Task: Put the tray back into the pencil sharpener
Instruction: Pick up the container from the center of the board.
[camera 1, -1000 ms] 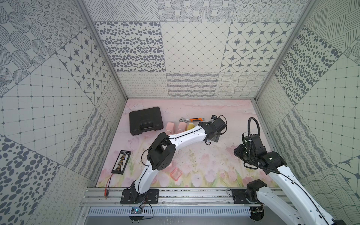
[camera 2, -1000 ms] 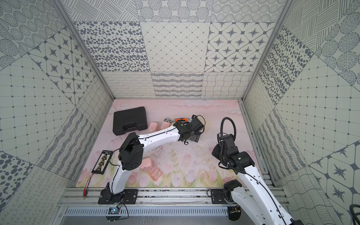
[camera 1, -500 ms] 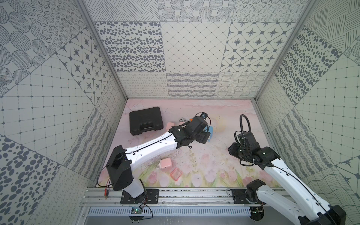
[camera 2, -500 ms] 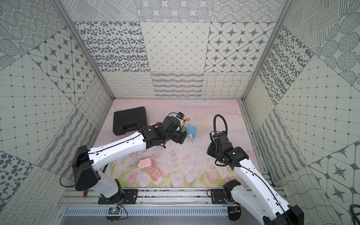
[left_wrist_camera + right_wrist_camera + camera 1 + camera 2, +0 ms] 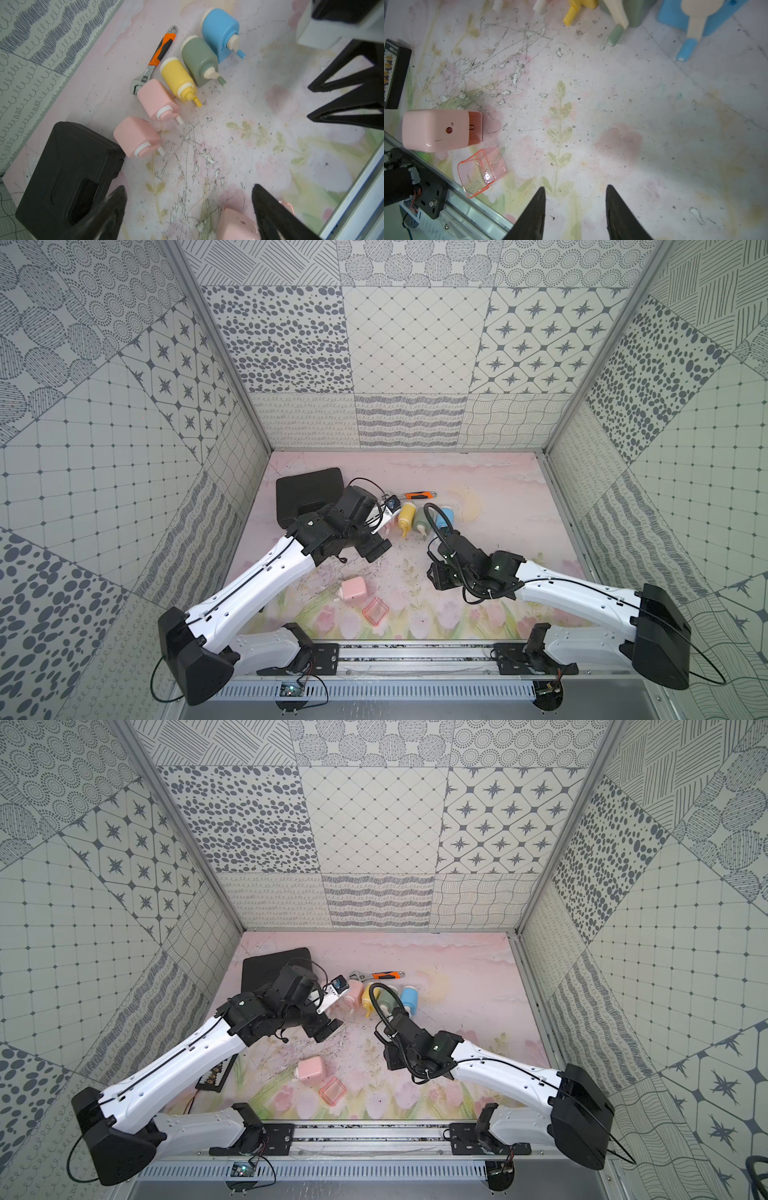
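On bench (image 5: 478, 510), pink pencil sharpener (image 5: 353, 588) lies on its side. My left gripper (image 5: 189, 188) is wide open & empty, near sharpener; right gripper (image 5: 576, 188) is parted & empty, further off. Clear tray (image 5: 481, 170) sits just beside sharpener. I'd pinch one tray wall w/ right, steady sharpener w/ left, slide in square.

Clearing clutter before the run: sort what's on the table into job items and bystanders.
For the job: pink pencil sharpener near the front rail; clear pink tray beside it, not yet inserted.
Lying about: black case; orange-handled wrench; row of five squeeze bottles; small black box.
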